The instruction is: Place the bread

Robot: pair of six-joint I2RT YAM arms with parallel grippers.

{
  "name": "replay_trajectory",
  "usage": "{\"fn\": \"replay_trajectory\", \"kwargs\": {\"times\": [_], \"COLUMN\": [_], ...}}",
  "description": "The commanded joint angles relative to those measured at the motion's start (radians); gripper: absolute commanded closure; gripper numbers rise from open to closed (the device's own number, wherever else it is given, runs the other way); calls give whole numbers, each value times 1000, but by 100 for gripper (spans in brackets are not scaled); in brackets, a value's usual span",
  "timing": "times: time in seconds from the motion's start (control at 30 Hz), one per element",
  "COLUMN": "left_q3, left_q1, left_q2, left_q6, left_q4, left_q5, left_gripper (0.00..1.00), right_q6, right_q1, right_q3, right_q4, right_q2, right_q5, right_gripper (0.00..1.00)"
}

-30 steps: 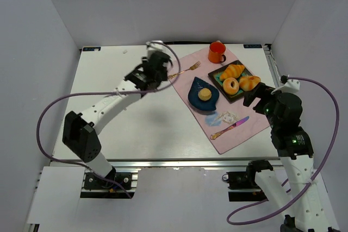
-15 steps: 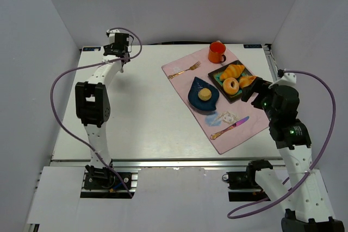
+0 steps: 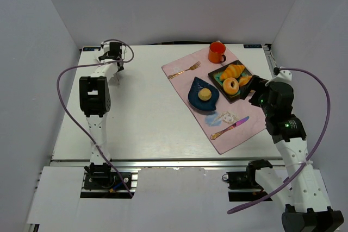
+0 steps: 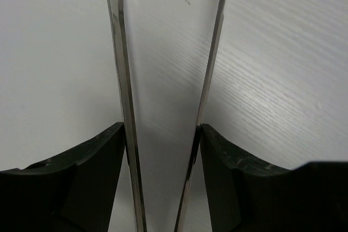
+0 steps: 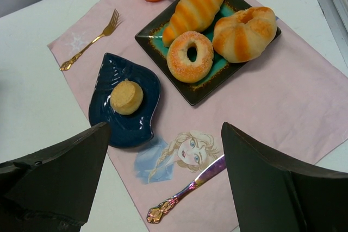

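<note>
The bread [image 3: 204, 94], a small round golden-tan bun, lies on a dark blue leaf-shaped plate [image 3: 194, 98] on the pink placemat. It also shows in the right wrist view [image 5: 126, 96], on the same plate [image 5: 144, 125]. My right gripper [image 3: 254, 88] is open and empty, above the placemat's right side, right of the bread; in its own view [image 5: 166, 134] the jaws stand wide apart. My left gripper [image 3: 115, 72] holds a pair of metal tongs at the table's far left back, well away from the bread. Its view [image 4: 168, 25] shows only bare white table between the arms of the tongs.
A black square plate [image 5: 191, 94] holds a croissant [image 5: 194, 8], a ring bagel [image 5: 190, 57] and a striped roll [image 5: 244, 32]. An orange mug [image 3: 217, 52], a gold fork [image 5: 89, 45] and a knife [image 5: 187, 188] are on the placemat [image 5: 283, 107]. White walls close in the table.
My left arm has swung from the placemat's edge back to the far left corner and folded up. My right gripper has shifted slightly toward the black plate.
</note>
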Motion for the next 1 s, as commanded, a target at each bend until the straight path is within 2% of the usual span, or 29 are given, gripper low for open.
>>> {"fn": "replay_trajectory", "kwargs": {"times": [0.0, 0.2, 0.43, 0.6, 0.73, 0.83, 0.9, 0.97], "left_q3": [56, 54, -9, -36, -41, -73, -113, -218], "left_q1": [24, 38, 38, 38, 36, 38, 38, 38], "left_q2": [18, 53, 17, -89, -255, -445, -601, -756], "left_q6": [4, -2, -5, -8, -22, -53, -71, -103], "left_q4": [54, 60, 83, 42, -44, -113, -190, -263], "left_q5": [-42, -10, -1, -37, -54, -16, 1, 19], "left_gripper": [33, 29, 2, 2, 2, 2, 2, 2], "right_q6": [-14, -6, -4, -17, -3, 25, 43, 54], "right_q1": [3, 2, 2, 3, 3, 2, 2, 2], "right_q3": [-22, -25, -26, -12, 23, 35, 41, 38], "right_q4": [69, 86, 89, 72, 29, -12, -44, -92], "right_q2": [10, 36, 33, 30, 18, -3, -13, -22], "right_q5": [8, -8, -15, 1, 5, -5, -19, -35], "right_gripper": [11, 11, 11, 11, 11, 11, 11, 11]}}
